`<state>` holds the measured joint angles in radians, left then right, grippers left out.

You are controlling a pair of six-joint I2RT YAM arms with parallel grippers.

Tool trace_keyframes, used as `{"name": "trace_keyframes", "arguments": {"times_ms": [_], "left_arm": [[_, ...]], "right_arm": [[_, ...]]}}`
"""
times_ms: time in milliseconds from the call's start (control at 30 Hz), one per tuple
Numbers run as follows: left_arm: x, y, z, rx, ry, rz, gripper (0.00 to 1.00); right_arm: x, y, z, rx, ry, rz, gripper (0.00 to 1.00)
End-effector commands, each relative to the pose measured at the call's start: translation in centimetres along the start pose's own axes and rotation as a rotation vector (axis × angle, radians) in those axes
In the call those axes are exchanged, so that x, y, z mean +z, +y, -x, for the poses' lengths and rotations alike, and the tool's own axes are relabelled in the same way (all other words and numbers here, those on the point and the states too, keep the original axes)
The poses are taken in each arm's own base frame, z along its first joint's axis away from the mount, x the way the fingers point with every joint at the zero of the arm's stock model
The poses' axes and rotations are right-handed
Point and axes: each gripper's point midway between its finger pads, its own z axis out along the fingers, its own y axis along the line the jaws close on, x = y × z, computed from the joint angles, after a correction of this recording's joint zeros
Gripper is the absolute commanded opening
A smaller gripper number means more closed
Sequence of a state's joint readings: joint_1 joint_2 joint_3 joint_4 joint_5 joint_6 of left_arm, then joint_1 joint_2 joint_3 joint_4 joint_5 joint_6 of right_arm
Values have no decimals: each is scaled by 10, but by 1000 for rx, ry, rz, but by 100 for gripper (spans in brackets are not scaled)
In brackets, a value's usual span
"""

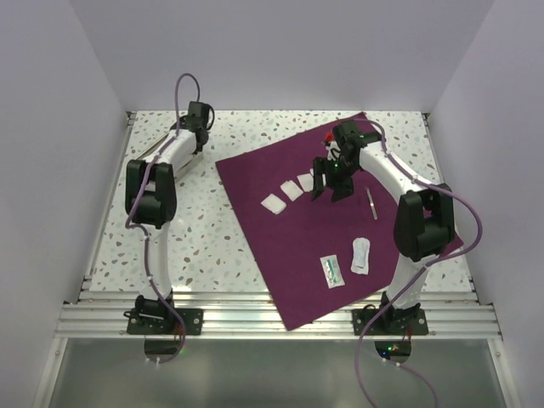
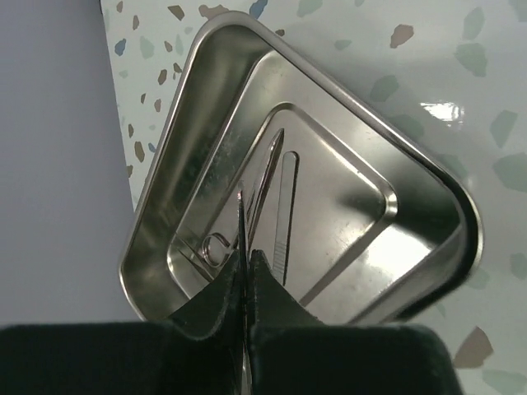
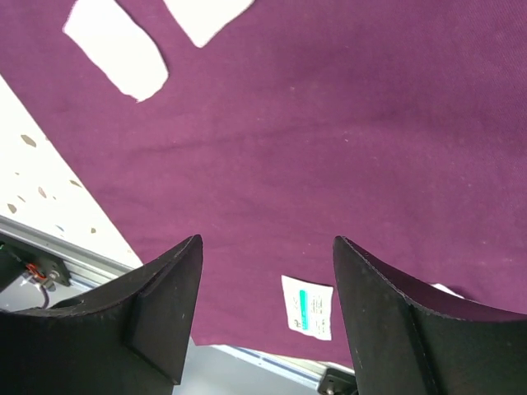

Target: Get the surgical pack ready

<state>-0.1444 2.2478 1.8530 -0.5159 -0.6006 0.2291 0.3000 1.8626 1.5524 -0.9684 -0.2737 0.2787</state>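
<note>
The surgical pack is a deep purple cloth point(image 1: 297, 246) spread flat as a wide square on the table; it also fills the right wrist view point(image 3: 313, 140). My right gripper point(image 1: 329, 189) hangs open and empty above the cloth's far middle point(image 3: 268, 247). My left gripper point(image 1: 201, 134) is at the far left over a metal tray point(image 2: 198, 107). Its jaws point(image 2: 245, 257) are shut on a thin metal instrument point(image 2: 241, 218) that sticks out between the fingertips. A flat scalpel handle point(image 2: 286, 206) and a ring-handled instrument point(image 2: 216, 245) lie in the tray.
Four white gauze pads point(image 1: 291, 190) lie in a row on the cloth, left of my right gripper. A thin metal instrument point(image 1: 371, 204) lies to its right. A printed packet point(image 1: 332, 270) and a white pouch point(image 1: 360, 255) lie near the cloth's front edge.
</note>
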Motion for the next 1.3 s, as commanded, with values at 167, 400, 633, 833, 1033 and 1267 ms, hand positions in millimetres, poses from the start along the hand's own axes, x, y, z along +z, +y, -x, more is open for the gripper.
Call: {"name": "trace_keyframes", "arguments": {"times_ms": [167,400,633,833,1033,1267], "left_arm": [[41,17,-2,5,-13,-64,17],[45,5,-7,-55,11,-133,26],[25,8,-3,-163,11,-165,43],[-17,-1,16,-407,-39,-312,47],[-62,-26,13,-546,-86,-513,49],[-101,-61,3,-578,-84,-679,48]], "right_arm": [[1,-13,1,55,24,39,68],[1,-27,7,77,18,-5,68],[-5,-75,16,144,27,-195,68],[-8,-133,13,200,31,-357,59],[-8,-164,26,190,-11,-447,54],[5,-173,48,160,-36,-457,56]]}}
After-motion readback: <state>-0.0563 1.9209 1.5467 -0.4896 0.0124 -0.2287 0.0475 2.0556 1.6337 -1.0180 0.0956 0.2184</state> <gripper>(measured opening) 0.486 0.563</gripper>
